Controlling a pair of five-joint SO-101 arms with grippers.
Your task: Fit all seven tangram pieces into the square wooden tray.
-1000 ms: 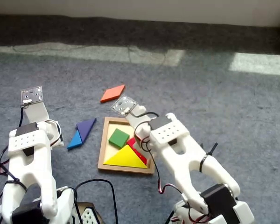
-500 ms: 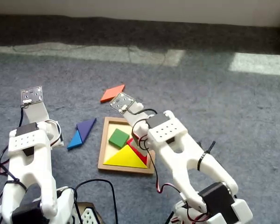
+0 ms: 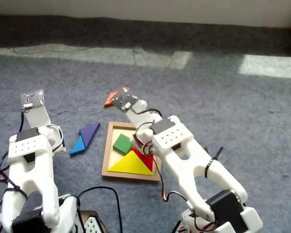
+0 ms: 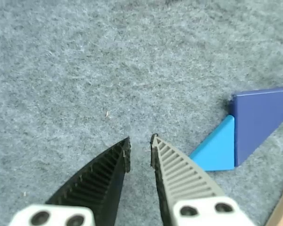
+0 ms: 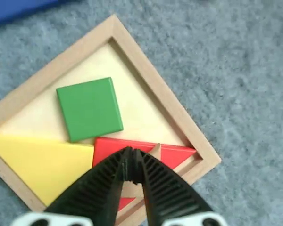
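The square wooden tray (image 3: 105,162) lay on nubby grey carpet (image 3: 223,97), holding a green square (image 3: 123,143), a yellow triangle (image 3: 129,164) and a red triangle (image 3: 146,159). At its 9 o'clock a light-blue triangle (image 3: 78,145) touched an indigo piece (image 3: 89,132); at 12 o'clock lay an orange parallelogram (image 3: 108,99). The right gripper (image 5: 133,165) had its ribbed fingers pressed together, empty, over the red triangle. The left gripper (image 4: 140,141) had its fingers slightly parted over bare carpet.

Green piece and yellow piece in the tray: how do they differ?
The green piece is a square, the yellow piece a larger triangle. The green piece sits askew to the walls; the yellow piece's long edge runs along one. Both lie flat in the wooden tray.
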